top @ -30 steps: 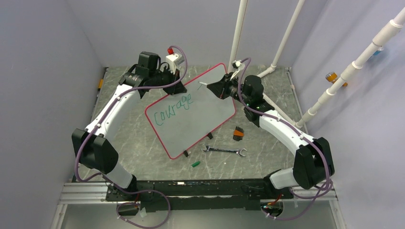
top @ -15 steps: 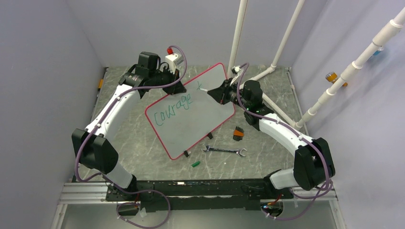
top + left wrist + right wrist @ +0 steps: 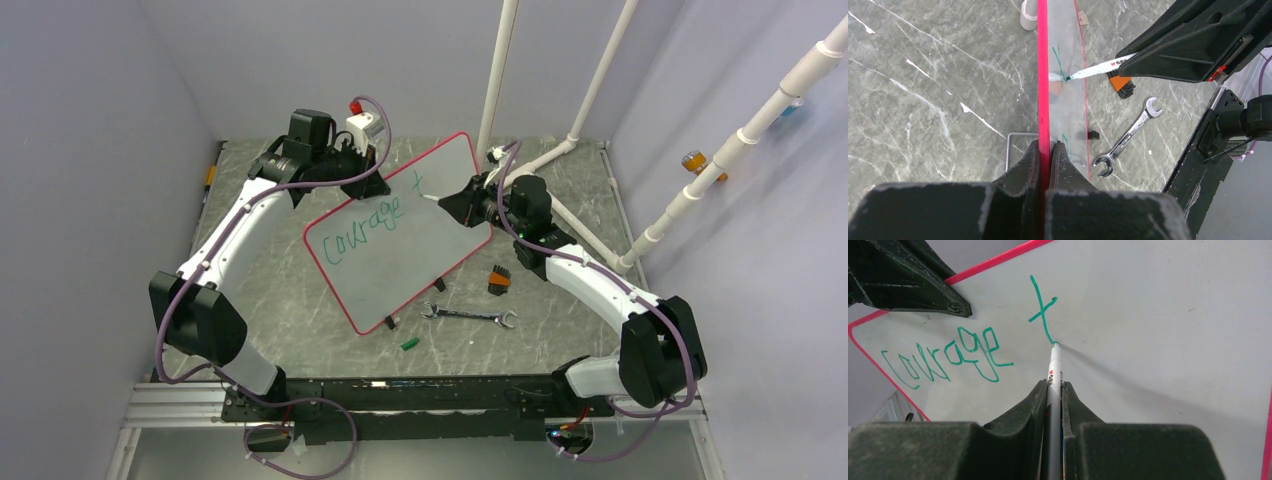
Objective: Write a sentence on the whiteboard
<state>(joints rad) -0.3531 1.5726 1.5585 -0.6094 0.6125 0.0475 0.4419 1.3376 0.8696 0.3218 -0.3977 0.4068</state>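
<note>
The whiteboard [image 3: 420,235], white with a thin red rim, lies tilted across the table. The sentence [image 3: 366,225] reads "Courage" in green, with a "t" [image 3: 1042,310] after it. My left gripper [image 3: 372,180] is shut on the whiteboard's upper left rim [image 3: 1042,90]. My right gripper [image 3: 447,201] is shut on a white marker [image 3: 1054,370]; the marker's tip touches the board at the foot of the "t". The marker also shows in the left wrist view [image 3: 1098,69].
A silver wrench [image 3: 468,316], a small orange-and-black tool [image 3: 499,279] and a green marker cap [image 3: 409,343] lie on the grey marble table [image 3: 290,300] near the board's lower edge. White pipes [image 3: 600,75] rise at the back right.
My right gripper moved down the board with the marker and a green "t" appeared after "Courage". The left arm has not moved.
</note>
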